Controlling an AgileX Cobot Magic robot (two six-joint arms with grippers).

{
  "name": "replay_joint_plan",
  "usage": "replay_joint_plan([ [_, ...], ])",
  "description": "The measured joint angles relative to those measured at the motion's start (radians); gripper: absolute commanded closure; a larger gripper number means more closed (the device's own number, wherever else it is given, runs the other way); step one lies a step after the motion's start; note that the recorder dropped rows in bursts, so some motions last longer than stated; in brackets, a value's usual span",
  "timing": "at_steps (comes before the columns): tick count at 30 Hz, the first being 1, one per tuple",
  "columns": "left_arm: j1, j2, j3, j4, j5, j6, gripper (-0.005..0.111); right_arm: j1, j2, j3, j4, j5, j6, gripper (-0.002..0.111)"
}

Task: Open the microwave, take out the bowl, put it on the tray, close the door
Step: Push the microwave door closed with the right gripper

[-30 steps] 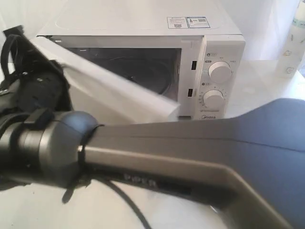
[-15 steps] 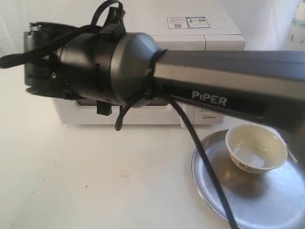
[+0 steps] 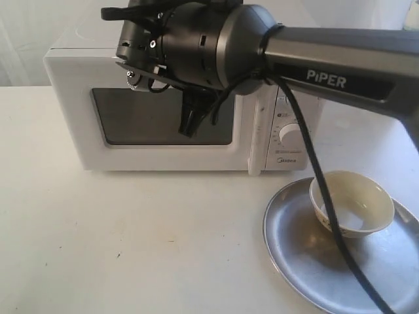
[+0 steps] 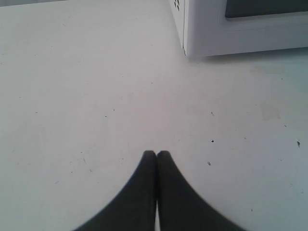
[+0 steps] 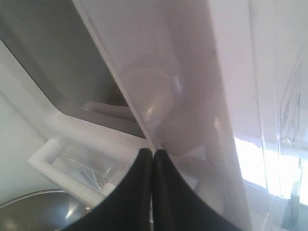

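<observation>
The white microwave (image 3: 65, 118) stands at the back of the table with its door (image 3: 163, 158) shut flush; the dark window (image 3: 137, 118) faces me. The cream bowl (image 3: 359, 196) sits upright in the silver tray (image 3: 294, 255) at the front right. My right gripper (image 3: 188, 125) is shut and empty, its tips hanging in front of the window. In the right wrist view the right gripper (image 5: 153, 153) lies close to the door (image 5: 159, 72), and the tray (image 5: 43, 207) shows at an edge. My left gripper (image 4: 156, 154) is shut, empty, over bare table near the microwave's corner (image 4: 192, 38).
The right arm (image 3: 340, 75) reaches from the right across the microwave's upper front and hides part of its top. Its black cable (image 3: 327, 196) hangs down across the bowl and tray. A dial (image 3: 288, 134) shows beside the tall door handle (image 3: 254, 140).
One second ago the door stood open with the right arm low across the view. Now the door is shut and the right arm is higher, in front of the microwave.
</observation>
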Motion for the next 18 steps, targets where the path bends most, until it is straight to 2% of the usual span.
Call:
replay_joint_plan([
  [9, 0.000, 0.000, 0.000, 0.000, 0.000, 0.000, 0.107, -0.004, -0.161, 0.055, 0.112, -0.010, 0.044, 0.108],
  [18, 0.000, 0.000, 0.000, 0.000, 0.000, 0.000, 0.107, -0.004, -0.509, 0.369, 0.214, -0.007, 0.075, 0.108],
])
